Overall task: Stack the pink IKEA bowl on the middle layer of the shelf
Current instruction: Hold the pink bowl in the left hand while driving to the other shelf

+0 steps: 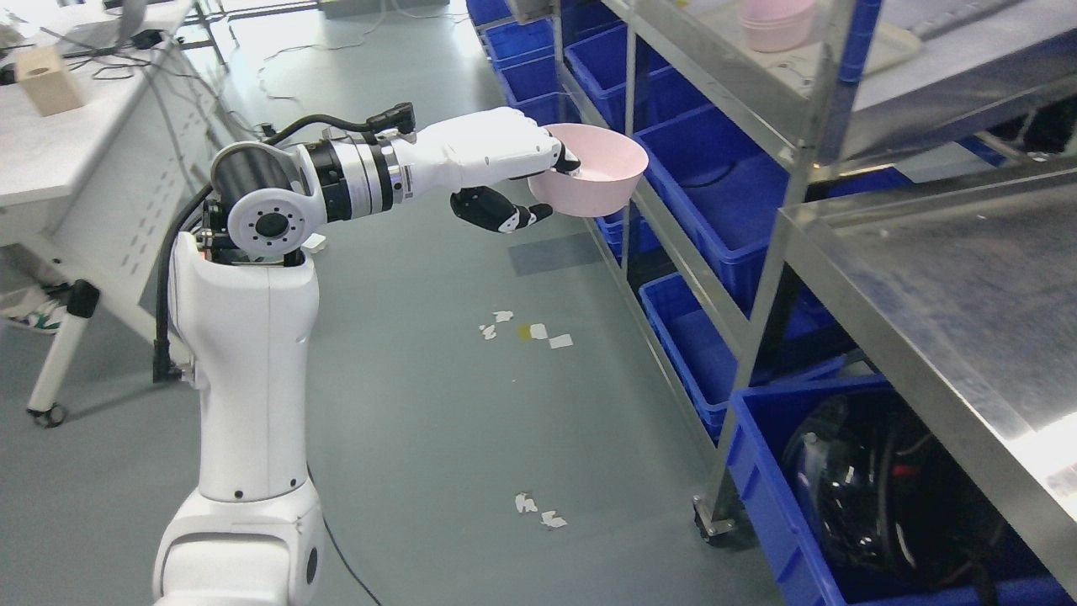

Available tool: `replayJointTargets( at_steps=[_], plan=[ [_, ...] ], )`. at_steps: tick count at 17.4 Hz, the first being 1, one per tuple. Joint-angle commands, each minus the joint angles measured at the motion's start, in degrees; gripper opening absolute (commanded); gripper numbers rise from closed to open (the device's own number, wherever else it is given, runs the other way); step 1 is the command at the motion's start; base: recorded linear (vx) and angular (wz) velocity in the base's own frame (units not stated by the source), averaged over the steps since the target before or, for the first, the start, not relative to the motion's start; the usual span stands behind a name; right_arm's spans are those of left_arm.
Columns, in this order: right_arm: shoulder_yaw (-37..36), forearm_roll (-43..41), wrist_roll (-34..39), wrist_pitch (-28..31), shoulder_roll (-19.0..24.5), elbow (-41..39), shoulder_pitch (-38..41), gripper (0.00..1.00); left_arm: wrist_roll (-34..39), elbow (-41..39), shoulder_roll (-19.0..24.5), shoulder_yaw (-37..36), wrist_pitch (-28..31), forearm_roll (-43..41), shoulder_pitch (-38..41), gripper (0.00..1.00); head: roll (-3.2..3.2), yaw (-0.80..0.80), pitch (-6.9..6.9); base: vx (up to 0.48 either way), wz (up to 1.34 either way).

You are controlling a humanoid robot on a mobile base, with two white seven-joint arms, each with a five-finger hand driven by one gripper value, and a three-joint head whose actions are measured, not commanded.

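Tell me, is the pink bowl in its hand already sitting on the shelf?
No, the left hand holds the pink bowl in the air beside the shelf.

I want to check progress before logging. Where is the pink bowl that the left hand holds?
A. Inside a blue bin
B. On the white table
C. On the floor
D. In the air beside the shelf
D: the left hand holds the pink bowl by its rim, in the air beside the shelf.

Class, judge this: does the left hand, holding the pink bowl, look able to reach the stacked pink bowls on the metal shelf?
Probably yes: the left hand holds the pink plastic bowl in open air; only an upright shelf post stands near the stacked pink bowls.
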Motion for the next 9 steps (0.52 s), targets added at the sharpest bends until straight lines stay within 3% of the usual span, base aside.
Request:
replayJointTargets(
  at_steps=[1, 9],
  plan=[
    [0.0, 0.0, 0.0, 0.0, -1.0, -1.0, 1.2, 1.0, 0.0, -0.4, -0.3, 4.5, -0.8, 0.0, 1.5, 0.01, 0.0, 0.0, 0.0, 0.037, 0.65],
    [0.0, 0.0, 0.0, 0.0, -1.0, -1.0, 1.2, 1.0, 1.6, -0.1, -0.8, 5.4, -2.7, 0.1, 6.6, 0.01, 0.0, 0.0, 0.0, 0.007, 0.39]
  ],
)
